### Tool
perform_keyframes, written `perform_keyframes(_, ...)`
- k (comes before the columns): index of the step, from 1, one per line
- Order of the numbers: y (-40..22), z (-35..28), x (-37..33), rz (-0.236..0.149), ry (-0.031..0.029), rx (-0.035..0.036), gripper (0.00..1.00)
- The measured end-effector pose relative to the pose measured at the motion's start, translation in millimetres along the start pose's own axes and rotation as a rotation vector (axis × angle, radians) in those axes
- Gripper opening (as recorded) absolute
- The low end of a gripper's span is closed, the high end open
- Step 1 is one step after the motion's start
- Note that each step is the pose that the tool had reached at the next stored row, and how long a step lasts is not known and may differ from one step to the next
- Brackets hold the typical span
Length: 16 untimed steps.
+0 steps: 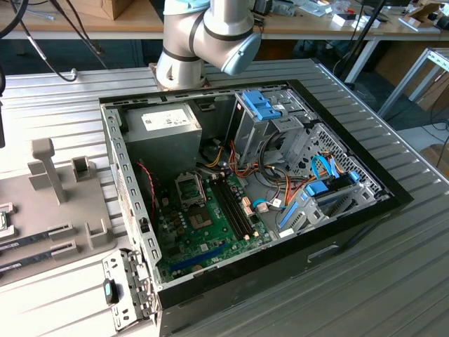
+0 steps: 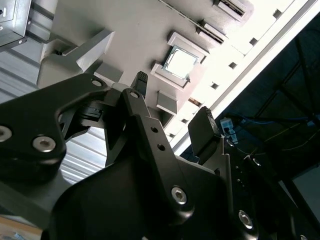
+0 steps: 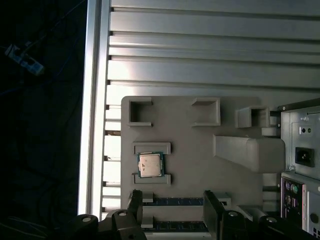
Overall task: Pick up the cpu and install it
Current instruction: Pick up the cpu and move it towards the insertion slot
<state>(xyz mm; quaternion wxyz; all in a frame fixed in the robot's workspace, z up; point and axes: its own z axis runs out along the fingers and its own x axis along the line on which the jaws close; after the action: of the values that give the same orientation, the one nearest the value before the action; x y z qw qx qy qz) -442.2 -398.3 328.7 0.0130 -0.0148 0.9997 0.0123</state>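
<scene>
Broadly, the ribbed counter (image 1: pixel 393 281) carries 2 big things: an open computer case (image 1: pixel 119 161) lying on its side, and a grey fixture plate (image 3: pixel 200 150) beside it. The case lies flat, likely so that the motherboard (image 1: pixel 210 235) and its bare socket (image 1: pixel 189 189) face up for a reach from above. The plate seems meant to keep parts in known spots. 2 memory sticks (image 3: pixel 175 226) sit in slots along one edge, and the cpu (image 3: pixel 150 165) rests metal side up between 2 small brackets, which leave its other 2 sides free for a grip. In both wrist views the pincer (image 3: pixel 174 202) hangs above the plate, part open and gripping nothing. It is near the cpu but not over it.
</scene>
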Motion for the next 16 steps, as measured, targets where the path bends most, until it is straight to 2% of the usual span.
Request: perform_keyframes(16, 3.7, 4.3, 0.7, 0.000, 0.0000, 0.0000, 0.60)
